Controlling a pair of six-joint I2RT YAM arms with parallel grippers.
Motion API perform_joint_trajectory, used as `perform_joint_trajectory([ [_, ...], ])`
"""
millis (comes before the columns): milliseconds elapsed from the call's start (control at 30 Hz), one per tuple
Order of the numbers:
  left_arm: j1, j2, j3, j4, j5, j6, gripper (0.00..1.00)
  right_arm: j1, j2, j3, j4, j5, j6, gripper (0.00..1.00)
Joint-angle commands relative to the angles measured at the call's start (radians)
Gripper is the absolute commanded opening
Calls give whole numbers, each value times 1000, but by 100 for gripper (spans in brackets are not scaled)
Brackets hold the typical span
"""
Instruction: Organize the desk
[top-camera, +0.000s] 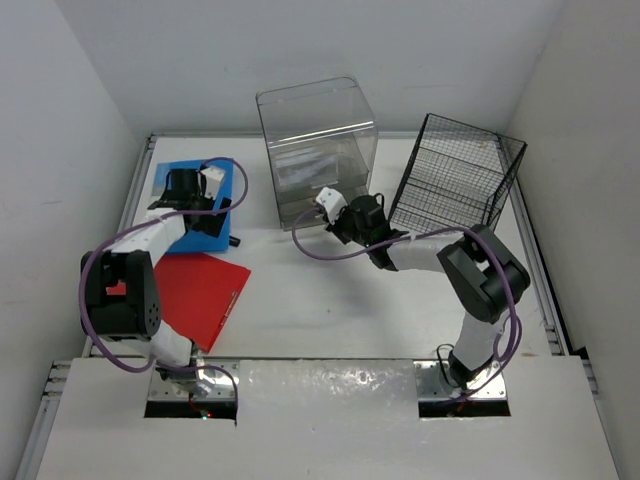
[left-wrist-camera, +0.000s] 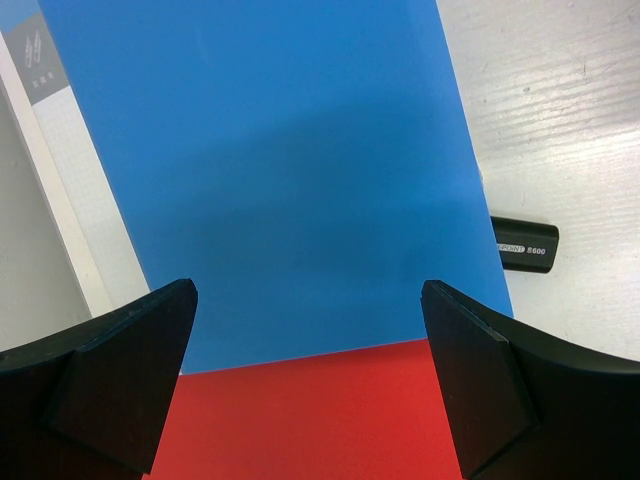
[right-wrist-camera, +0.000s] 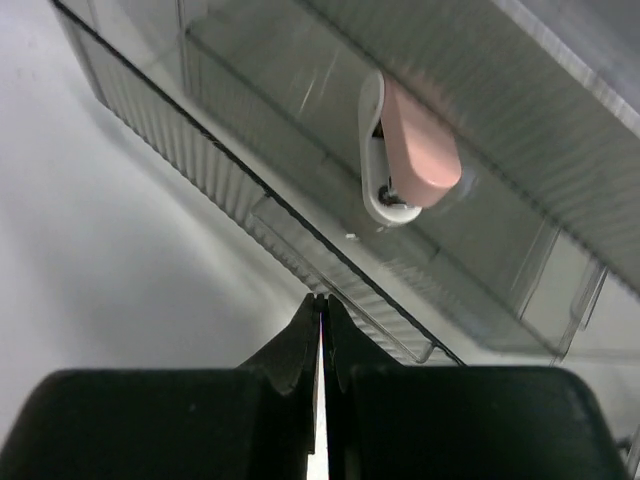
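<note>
Black fingers (left-wrist-camera: 115, 385) of the left gripper (left-wrist-camera: 310, 375) fill the bottom corners of the left wrist view, spread wide with nothing between them, hanging over a blue sheet (left-wrist-camera: 280, 170) whose near edge meets a red sheet (left-wrist-camera: 310, 425). Just beside the blue sheet's right edge lies a short black stick with white lettering (left-wrist-camera: 525, 245) on the white desk (left-wrist-camera: 570, 100). From above, the desk (top-camera: 330, 310) spreads under everything, grey rails along its sides, and the left gripper (top-camera: 188, 192) sits over the blue sheet (top-camera: 168, 175) at the far left, the red sheet (top-camera: 205, 290) nearer the arm bases. The right gripper (top-camera: 335, 208) reaches to the front of a clear plastic drawer box (top-camera: 315, 140) at the far middle, a tilted black wire rack (top-camera: 455, 170) to its right. Its jaws are pressed together on nothing, the right gripper (right-wrist-camera: 320, 335) close to the lowest drawer's front lip. A pink and white item (right-wrist-camera: 410, 150) lies inside the clear plastic drawer box (right-wrist-camera: 250, 210).
</note>
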Motion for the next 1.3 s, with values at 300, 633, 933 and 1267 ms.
perform_joint_trajectory([
  [300, 13, 23, 15, 21, -28, 20, 94, -23, 157, 172, 262, 14, 30, 0],
  [633, 11, 30, 4, -43, -37, 104, 94, -25, 181, 163, 406, 43, 76, 0],
  [933, 8, -45, -71, -63, -86, 244, 90, -25, 166, 94, 535, 6, 169, 0],
  [1267, -19, -146, -252, 47, 20, 525, 68, -11, 71, -113, 742, -109, 297, 0],
])
